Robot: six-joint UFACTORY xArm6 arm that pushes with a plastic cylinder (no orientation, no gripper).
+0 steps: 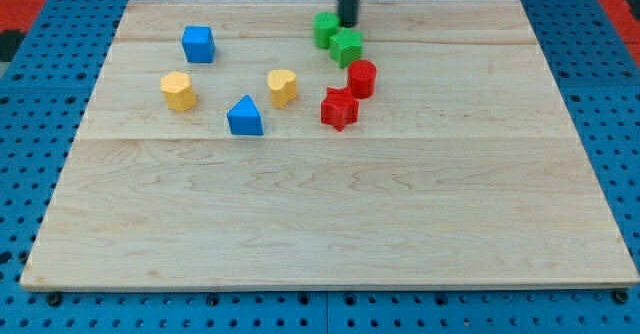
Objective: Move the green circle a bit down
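Right beside green circle (325, 28): my tip (348, 23)

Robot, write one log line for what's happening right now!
task: green circle down | my tip: at view's top, right beside green circle | green star just below | circle not moved yet

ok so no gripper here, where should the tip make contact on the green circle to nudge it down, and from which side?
Contact the green circle on its far face, the side toward the view's top, near its middle, and push toward the view's bottom. My tip sits just to its right, so it likely needs to go around above it first. The green star touches it at the lower right and may get dragged along.
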